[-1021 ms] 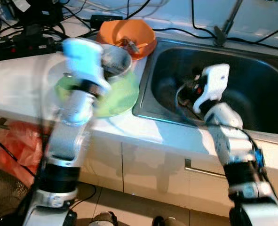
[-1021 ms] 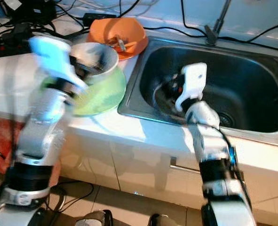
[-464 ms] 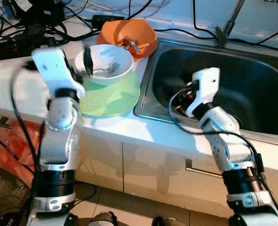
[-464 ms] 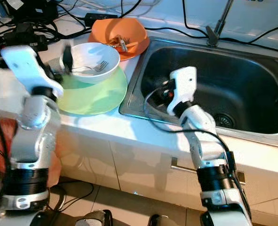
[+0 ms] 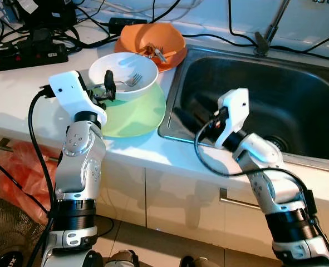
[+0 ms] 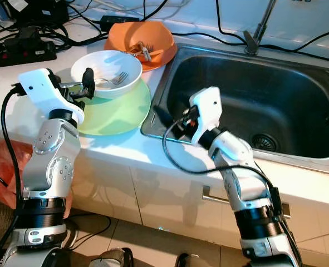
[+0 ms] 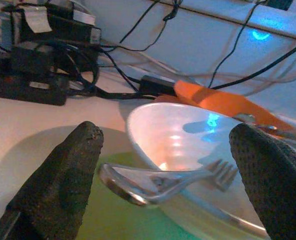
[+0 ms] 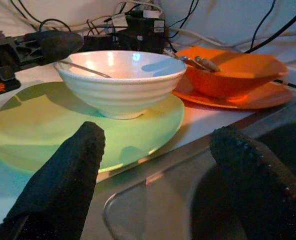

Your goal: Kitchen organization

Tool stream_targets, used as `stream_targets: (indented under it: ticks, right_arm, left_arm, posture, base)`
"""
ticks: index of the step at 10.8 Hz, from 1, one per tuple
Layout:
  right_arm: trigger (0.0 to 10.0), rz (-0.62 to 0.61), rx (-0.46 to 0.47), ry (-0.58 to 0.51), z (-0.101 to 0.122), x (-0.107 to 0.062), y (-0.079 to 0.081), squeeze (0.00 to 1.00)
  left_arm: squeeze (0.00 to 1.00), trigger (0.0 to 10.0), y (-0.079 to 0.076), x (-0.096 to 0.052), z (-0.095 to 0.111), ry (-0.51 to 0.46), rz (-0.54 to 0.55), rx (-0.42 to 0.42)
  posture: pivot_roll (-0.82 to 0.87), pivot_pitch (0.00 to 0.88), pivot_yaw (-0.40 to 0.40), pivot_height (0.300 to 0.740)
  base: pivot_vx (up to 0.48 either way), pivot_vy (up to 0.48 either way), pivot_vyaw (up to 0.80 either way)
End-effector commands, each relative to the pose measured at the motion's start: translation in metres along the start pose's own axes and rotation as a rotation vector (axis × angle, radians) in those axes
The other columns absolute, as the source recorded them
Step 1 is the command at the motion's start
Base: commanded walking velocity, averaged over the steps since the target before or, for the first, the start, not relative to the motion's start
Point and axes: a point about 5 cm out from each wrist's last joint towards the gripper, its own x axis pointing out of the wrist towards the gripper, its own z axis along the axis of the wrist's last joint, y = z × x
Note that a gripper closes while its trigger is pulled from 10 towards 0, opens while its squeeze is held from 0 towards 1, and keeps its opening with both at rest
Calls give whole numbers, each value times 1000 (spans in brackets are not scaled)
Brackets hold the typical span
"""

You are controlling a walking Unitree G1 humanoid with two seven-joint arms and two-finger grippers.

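White bowl [image 7: 188, 150] on green plate [image 7: 112, 220], fork [image 7: 173, 181] resting across its rim. Orange bowl [image 7: 223, 102] behind. Two black fingers [image 7: 62, 180] spread apart.

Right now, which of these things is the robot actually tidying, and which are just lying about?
In the job: fork, white bowl, green plate, orange bowl, sink, left hand.

Lying about: power strip, cables, red bag.

Between my left fingers [image 7: 67, 185] I count one silver metal fork [image 7: 163, 180], resting in one white ribbed ceramic bowl [image 5: 124, 74]. Under that bowl lies one round light-green plate [image 5: 136, 114]. Beyond my fingers stands one orange plastic bowl [image 5: 167, 39] on one orange plate [image 8: 248, 96]. Beside my right fingers [image 8: 72, 165] is one stainless steel sink [image 5: 286, 94]. One white counter [image 5: 19, 89] carries them.
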Motion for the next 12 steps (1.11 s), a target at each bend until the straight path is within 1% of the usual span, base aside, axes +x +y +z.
stream_targets:
  ticks: [1,2,3,6,12]
  right_arm:
    - [10000,18,-3,6,2,-3,2,0]
    - [10000,20,0,8,2,-4,2,0]
    - [10000,23,2,12,2,-5,3,0]
    - [10000,24,5,18,1,-5,4,0]
    - [10000,25,14,23,-2,-4,7,0]
  left_arm:
    - [0,10000,-7,2,-1,10,-34,-23]
    - [0,1843,-8,2,0,-1,-46,-48]
    - [0,0,-10,2,1,-2,-61,-80]
    - [0,0,-9,2,-1,27,-49,-211]
    - [0,0,-6,6,0,34,-42,-273]
  posture:
    - [85,115,-31,740]
    - [85,116,-30,740]
    - [85,116,-31,740]
    - [89,116,-32,740]
    - [88,112,-28,740]
  base:
    - [0,0,0]
    - [0,0,0]
    - [0,0,0]
    - [0,0,0]
    - [0,0,0]
